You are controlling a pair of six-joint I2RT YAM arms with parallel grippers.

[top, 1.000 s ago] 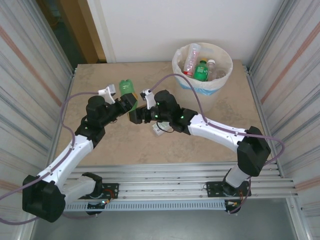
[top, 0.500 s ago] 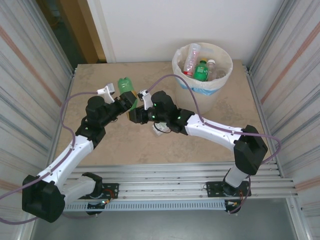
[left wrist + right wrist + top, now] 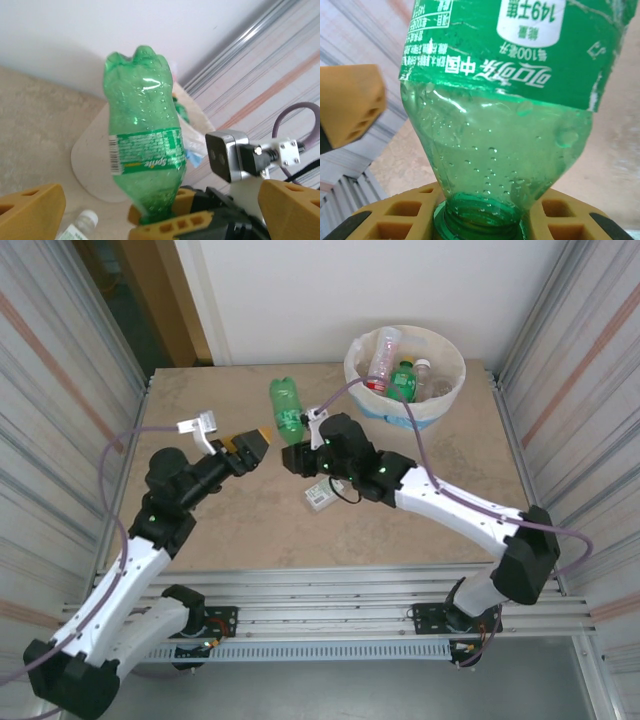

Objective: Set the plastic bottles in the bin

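A green plastic bottle [image 3: 286, 405] with a green label hangs over the table's back middle, base pointing away from the arms. My right gripper [image 3: 297, 456] is shut on its neck; the yellow pads clamp the neck [image 3: 479, 220] and the bottle's body [image 3: 505, 125] rises above them. My left gripper [image 3: 254, 445] stands open just left of it, holding nothing, and its wide-apart fingers [image 3: 32, 210] frame the held bottle [image 3: 142, 135]. The cream bin [image 3: 455, 360] at the back right holds a clear bottle [image 3: 383, 355] and a green one [image 3: 403, 380].
A small clear bottle with a white cap [image 3: 320, 496] lies on the table under the right arm. Corrugated metal walls close both sides. The bin's wall [image 3: 95, 160] stands behind the held bottle in the left wrist view.
The left gripper opened, let go of the green bottle and drew back to the left. The right gripper shut on the neck and carried the bottle up and towards the bin.
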